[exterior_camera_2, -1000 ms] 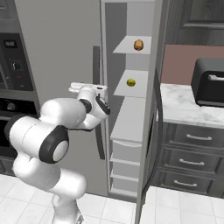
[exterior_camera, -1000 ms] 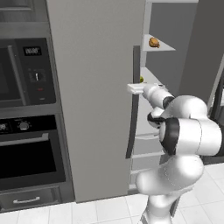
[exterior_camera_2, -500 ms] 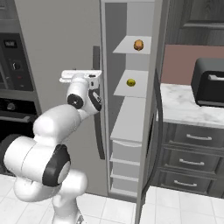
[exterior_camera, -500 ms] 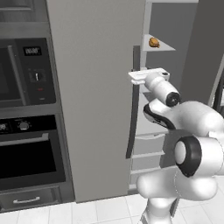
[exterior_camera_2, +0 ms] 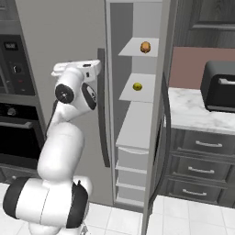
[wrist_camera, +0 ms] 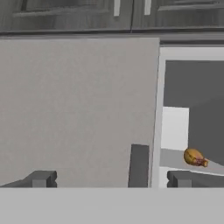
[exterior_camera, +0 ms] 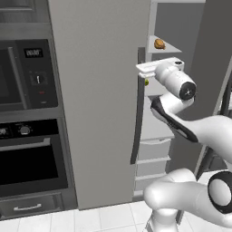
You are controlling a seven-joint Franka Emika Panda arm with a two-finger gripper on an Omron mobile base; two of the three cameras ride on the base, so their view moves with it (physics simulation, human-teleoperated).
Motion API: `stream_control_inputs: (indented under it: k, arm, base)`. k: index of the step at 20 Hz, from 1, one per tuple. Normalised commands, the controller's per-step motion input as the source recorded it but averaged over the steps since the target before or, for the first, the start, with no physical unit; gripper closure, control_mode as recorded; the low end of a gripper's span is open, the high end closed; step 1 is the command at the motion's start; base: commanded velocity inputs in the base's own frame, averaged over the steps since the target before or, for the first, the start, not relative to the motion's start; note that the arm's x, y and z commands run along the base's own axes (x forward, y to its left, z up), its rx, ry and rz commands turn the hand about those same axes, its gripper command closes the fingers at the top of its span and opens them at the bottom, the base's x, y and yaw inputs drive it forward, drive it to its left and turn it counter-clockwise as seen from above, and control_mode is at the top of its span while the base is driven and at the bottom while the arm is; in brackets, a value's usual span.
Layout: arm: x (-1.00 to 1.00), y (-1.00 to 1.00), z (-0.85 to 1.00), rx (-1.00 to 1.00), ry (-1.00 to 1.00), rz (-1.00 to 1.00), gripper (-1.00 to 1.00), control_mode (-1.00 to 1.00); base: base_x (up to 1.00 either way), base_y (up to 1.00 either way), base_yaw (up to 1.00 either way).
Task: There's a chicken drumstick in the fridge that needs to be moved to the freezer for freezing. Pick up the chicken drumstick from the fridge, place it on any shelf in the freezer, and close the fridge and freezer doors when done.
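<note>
Drumstick (exterior_camera_2: 145, 47) on upper freezer shelf (exterior_camera_2: 133, 48); fridge door (exterior_camera: 99, 99) shut; freezer door (exterior_camera_2: 161, 114) open, left to close. Gripper (wrist_camera: 111, 178) spread wide, empty, near fridge handle (exterior_camera: 138, 106).

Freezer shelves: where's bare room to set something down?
In the narrow grey freezer, the third opaque light-grey shelf above the white drawers lies bare. The top shelf holds the golden-brown chicken drumstick, bare to its left. The second shelf holds a small yellow-green item. The open gripper hangs at the wide door's dark handle.
</note>
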Motion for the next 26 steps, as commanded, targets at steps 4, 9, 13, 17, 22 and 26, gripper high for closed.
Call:
stream_control_inputs:
  k: [4,9,13,17,22,26]
  arm:
    - [-0.77,-0.19,0.60,-0.12,0.49,-0.10,-1.00,-1.00]
    - [-0.80,-0.48,0.39,-0.06,0.43,-0.07,-1.00,-1.00]
    - [-0.91,-0.28,-0.50,-0.09,0.19,-0.02,-1.00,-1.00]
    - [-0.47,-0.47,-1.00,-0.04,-0.01,0.03,-1.00,-1.00]
    - [-0.41,-0.17,-0.93,0.02,-0.23,0.08,-1.00,-1.00]
    - [-0.81,-0.35,-0.72,0.03,-0.25,0.01,-1.00,-1.00]
  base:
    - [0.00,0.00,0.00]
    - [0.00,0.00,0.00]
    - [0.00,0.00,0.00]
    - [0.00,0.00,0.00]
    - [0.00,0.00,0.00]
    - [0.00,0.00,0.00]
